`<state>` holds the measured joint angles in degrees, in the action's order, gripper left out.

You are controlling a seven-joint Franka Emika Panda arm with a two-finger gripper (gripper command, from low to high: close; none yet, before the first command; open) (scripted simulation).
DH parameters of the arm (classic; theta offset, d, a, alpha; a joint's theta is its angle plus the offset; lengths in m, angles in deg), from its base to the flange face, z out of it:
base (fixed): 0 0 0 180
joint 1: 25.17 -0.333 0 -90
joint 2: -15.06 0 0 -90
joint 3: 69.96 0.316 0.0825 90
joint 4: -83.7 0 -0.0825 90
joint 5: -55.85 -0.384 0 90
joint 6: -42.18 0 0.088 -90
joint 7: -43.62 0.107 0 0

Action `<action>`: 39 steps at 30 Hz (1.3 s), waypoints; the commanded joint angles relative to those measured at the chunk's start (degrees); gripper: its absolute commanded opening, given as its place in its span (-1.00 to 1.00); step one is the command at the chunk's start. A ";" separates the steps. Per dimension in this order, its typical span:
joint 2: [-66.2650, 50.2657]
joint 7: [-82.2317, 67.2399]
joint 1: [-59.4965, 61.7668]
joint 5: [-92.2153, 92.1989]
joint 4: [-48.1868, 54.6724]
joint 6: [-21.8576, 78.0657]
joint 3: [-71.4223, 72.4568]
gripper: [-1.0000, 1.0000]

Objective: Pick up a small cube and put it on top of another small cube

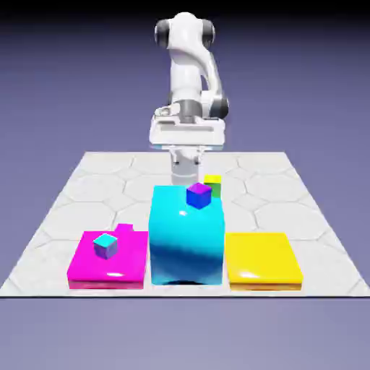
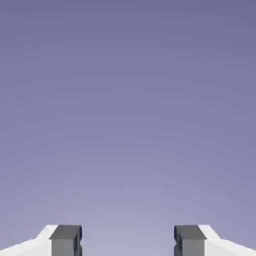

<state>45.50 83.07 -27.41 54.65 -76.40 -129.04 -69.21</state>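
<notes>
Pale table holds everything; white arm at its far edge, hand over the far part. Big cyan block stands near the front middle, yellow slab on the exterior view's right of it, magenta slab on the left. Gripper open, fingers well apart, nothing between; hand view shows only backdrop, so the hand seems tipped off the table and wants levelling downward first. Yellow-green cube partly hidden behind the block. Cyan-topped cube on the magenta slab, not the one wanted. Purple-topped cube, the target, appears to sit on the block. Small magenta cube, the one to lift, just shows behind the magenta slab; cannot tell whether they touch. Step in hand, I judge: approach that cube. Best come in from above, centre over it, turn the jaws to match its faces, keep the slab-side finger off the slab, then descend straight and slow before closing evenly.
</notes>
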 commanded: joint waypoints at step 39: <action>-34.82 -96.31 -2.02 -89.90 13.04 9.27 -32.06 0.00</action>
<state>10.68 -13.24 -29.26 -35.24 -63.37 -119.78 -101.27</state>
